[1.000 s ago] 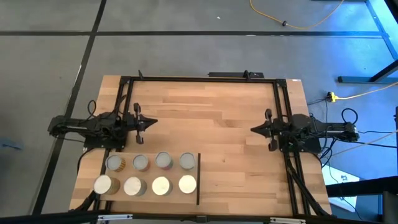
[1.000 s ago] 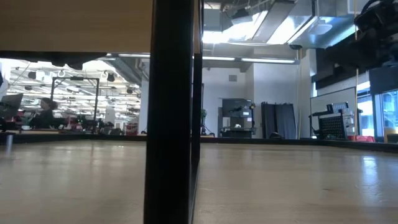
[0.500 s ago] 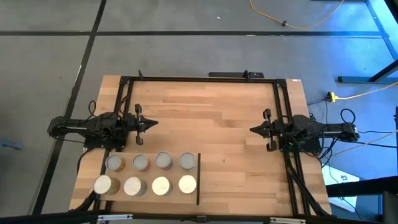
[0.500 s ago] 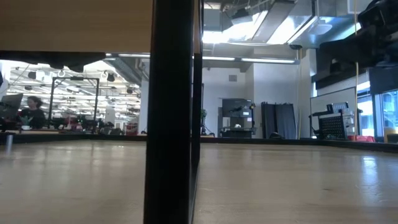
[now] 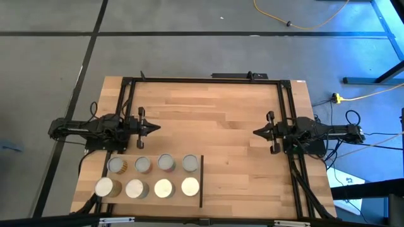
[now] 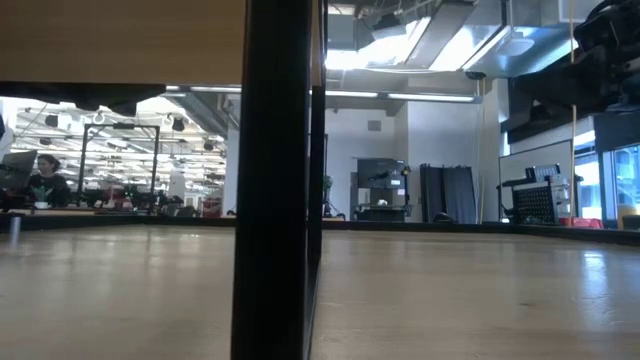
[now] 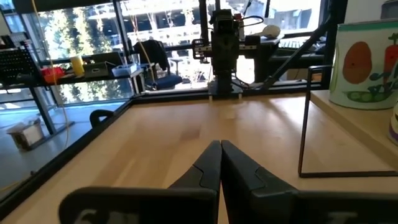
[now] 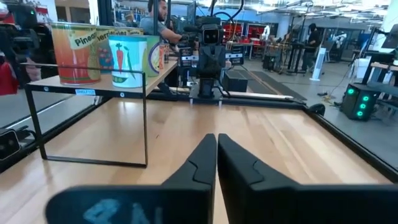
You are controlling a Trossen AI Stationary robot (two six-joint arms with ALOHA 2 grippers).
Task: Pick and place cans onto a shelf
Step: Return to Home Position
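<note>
Eight cans stand upright on the shelf, in two rows of four, with round silver and whitish tops. The shelf sits at one corner of the tabletop, on the left arm's side. It is a smooth light-wood panel raised on a thin black wire frame. A black bar runs along the edge that faces the middle of the tabletop. The right wrist view shows an orange-labelled can beside a pale one printed with carrots. The left wrist view catches a can with peas on its label.

The left arm lies folded low at its side of the tabletop. The left pincer is clenched, empty and level, near the cans but not touching them. Opposite and well apart, the right pincer points back at it from the other side. It too is clenched on nothing, its dark tapered fingers pressed tip to tip.

The tabletop is pale plank-patterned wood, bare between the arms and bordered by black rails. Around it is grey floor crossed by dark lines, with a yellow cable trailing across. The low view looks into a bright open workshop, where a person sits far off at a desk.
</note>
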